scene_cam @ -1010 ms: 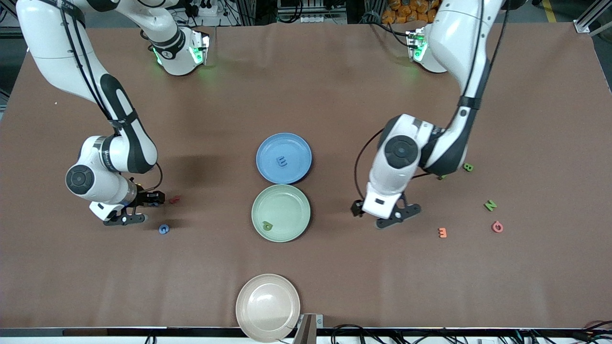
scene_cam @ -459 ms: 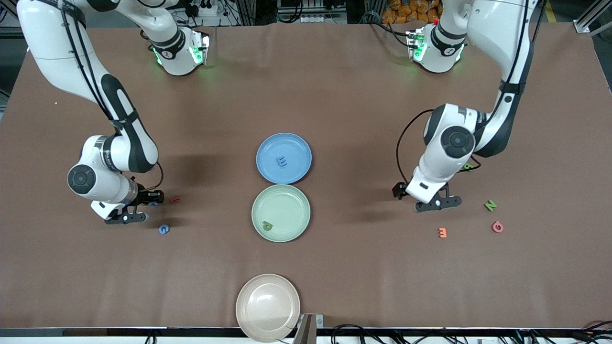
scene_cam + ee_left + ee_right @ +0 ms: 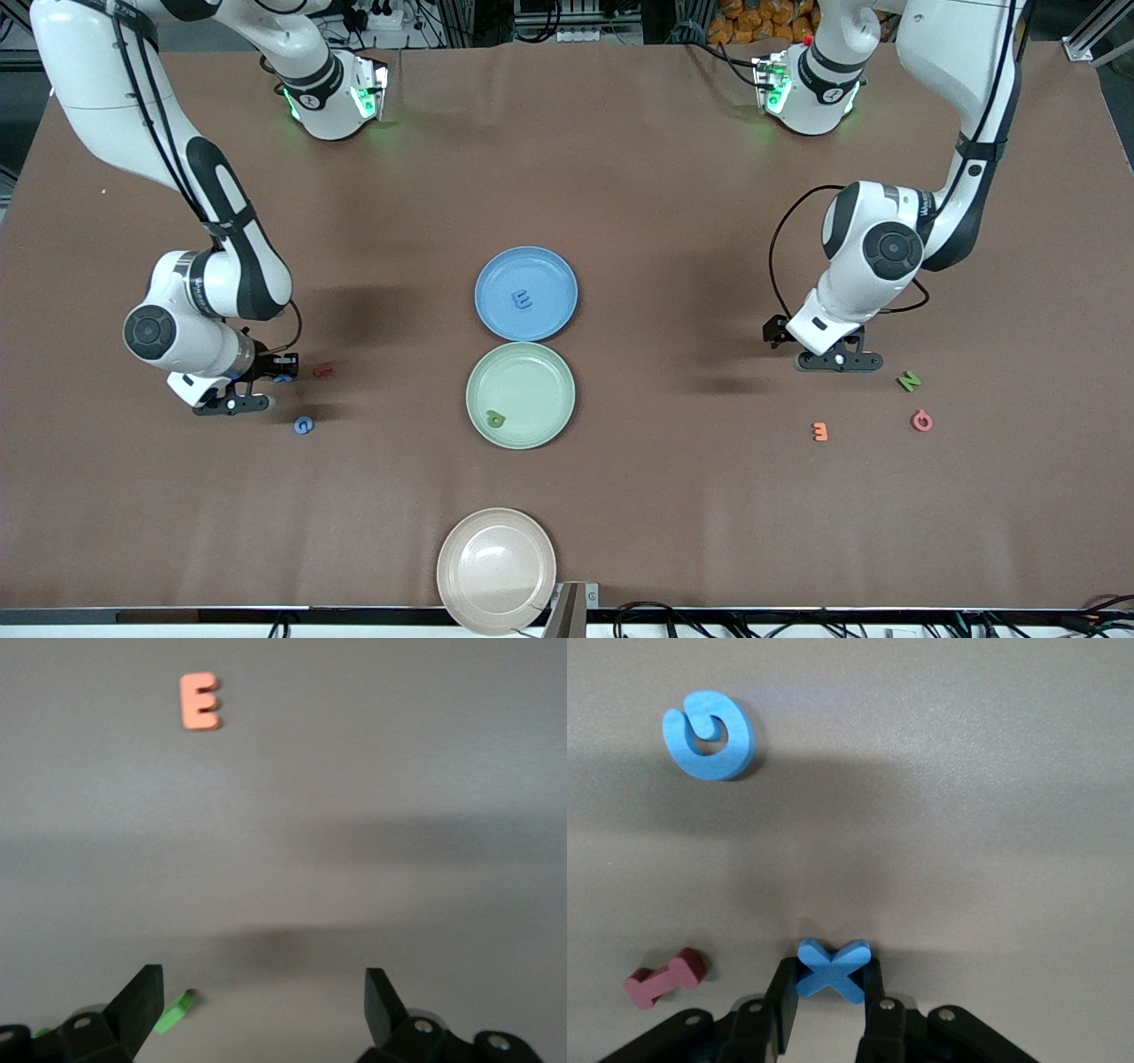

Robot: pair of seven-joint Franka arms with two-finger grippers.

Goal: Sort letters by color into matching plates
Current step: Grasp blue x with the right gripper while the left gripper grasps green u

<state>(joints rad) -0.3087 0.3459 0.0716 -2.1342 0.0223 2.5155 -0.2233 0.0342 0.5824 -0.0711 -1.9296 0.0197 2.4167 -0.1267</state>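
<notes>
My right gripper (image 3: 831, 985) is down on the table toward the right arm's end, shut on a blue X letter (image 3: 833, 970). A blue G letter (image 3: 304, 425) lies nearer the front camera than it. The blue plate (image 3: 496, 270) holds a blue E letter (image 3: 524, 299). The green plate (image 3: 540, 372), nearer the camera, holds one green letter (image 3: 496, 418). My left gripper (image 3: 837, 361) hangs open low over bare table toward the left arm's end. A green letter's edge (image 3: 174, 1011) shows just inside one of its fingers. A green N letter (image 3: 908, 381) lies beside it.
A red letter (image 3: 323, 370) lies close beside the right gripper. An orange E (image 3: 819, 431) and a pink Q (image 3: 921, 420) lie near the green N. A beige plate (image 3: 461, 549) sits at the table's front edge.
The right gripper's fingers have closed onto the blue X. The left arm has swung away from the plates toward its own end of the table, covering a green letter there.
</notes>
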